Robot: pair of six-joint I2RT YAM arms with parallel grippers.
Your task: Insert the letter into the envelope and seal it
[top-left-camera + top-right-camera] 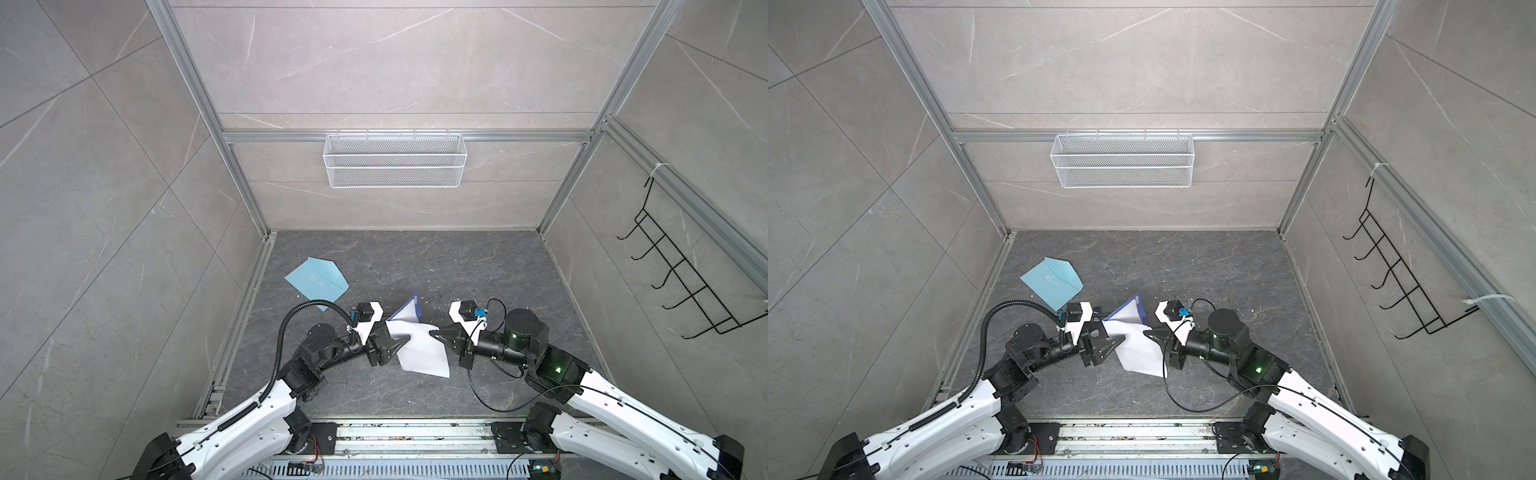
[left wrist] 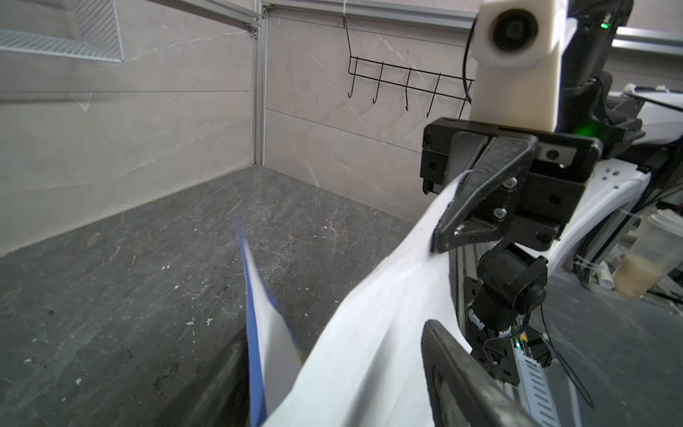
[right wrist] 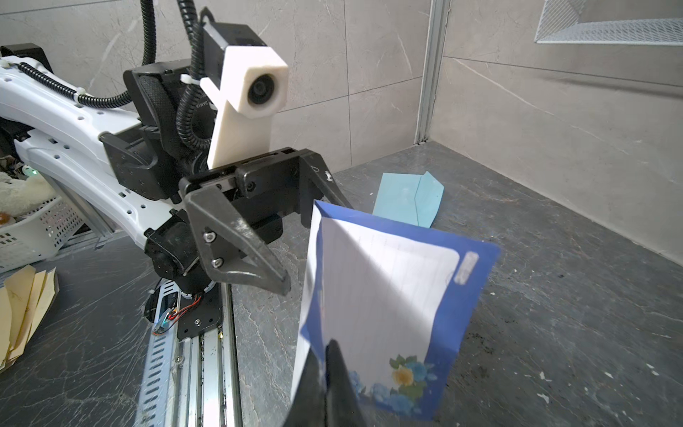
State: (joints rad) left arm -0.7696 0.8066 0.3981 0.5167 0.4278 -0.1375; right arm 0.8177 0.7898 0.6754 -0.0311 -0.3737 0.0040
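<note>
The letter (image 1: 424,353) is found lifted and buckled, clamped by the right gripper (image 1: 434,333), with the left gripper (image 1: 401,343) standing jaws parted about its opposite edge, well apart from the envelope (image 1: 316,280); creasing or tearing is judged possible if closed askew.

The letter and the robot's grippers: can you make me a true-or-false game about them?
1. The right gripper pinches the letter. True.
2. The letter is inside the envelope. False: the envelope lies on the table, apart from the letter.
3. The left gripper is shut tight. False: its jaws stand apart, one on each side of the letter.
4. The letter has blue flowers in a corner. True.
5. The wire basket stands on the table. False: it hangs on the back wall.
</note>
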